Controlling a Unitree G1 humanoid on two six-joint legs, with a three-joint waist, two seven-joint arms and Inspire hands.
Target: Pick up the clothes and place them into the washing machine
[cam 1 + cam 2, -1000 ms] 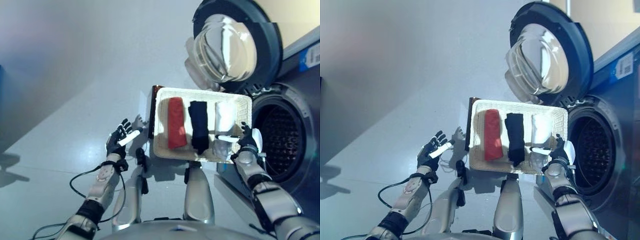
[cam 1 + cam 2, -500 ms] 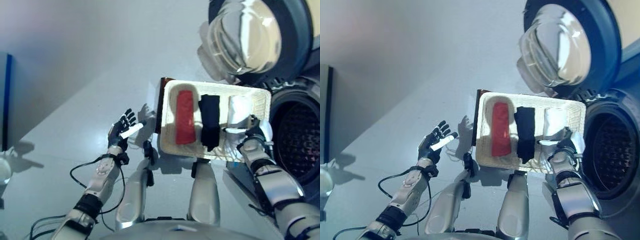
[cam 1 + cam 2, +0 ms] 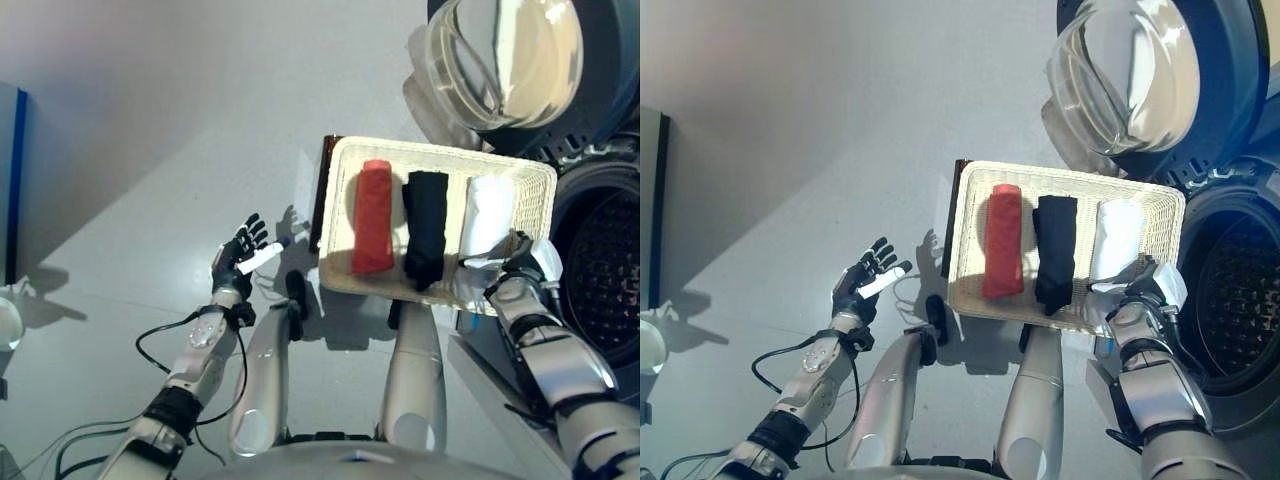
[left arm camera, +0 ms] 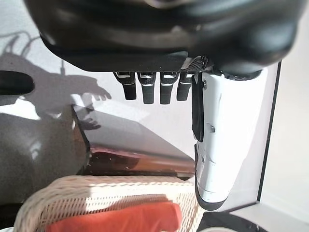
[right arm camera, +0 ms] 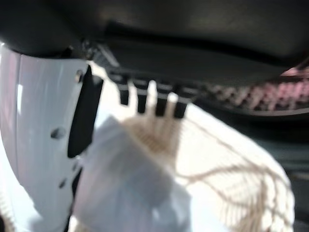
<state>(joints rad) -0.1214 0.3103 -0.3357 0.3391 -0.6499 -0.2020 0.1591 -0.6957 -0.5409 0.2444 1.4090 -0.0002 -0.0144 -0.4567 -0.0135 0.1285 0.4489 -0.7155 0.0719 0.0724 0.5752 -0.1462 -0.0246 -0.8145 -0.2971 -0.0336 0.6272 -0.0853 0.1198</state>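
Observation:
A shallow wicker basket (image 3: 432,148) rests on a low dark brown box (image 3: 325,190) beside the washing machine (image 3: 610,270). In it lie a folded red cloth (image 3: 373,218), a black cloth (image 3: 425,228) and a white cloth (image 3: 487,215) side by side. My right hand (image 3: 522,268) is at the basket's near right corner, open, with its thumb (image 5: 38,121) and fingers around the near end of the white cloth (image 5: 130,188). My left hand (image 3: 238,262) is open and empty above the floor, left of the basket and apart from it.
The machine's round door (image 3: 510,60) stands open behind the basket, and the dark drum lies right of it. A blue-edged panel (image 3: 12,180) stands at the far left. The left wrist view shows the box (image 4: 130,150) and the basket rim (image 4: 96,186).
The whole picture has shifted, so the camera moved. My right hand has come down toward the white cloth in the basket; the clothes lie as before.

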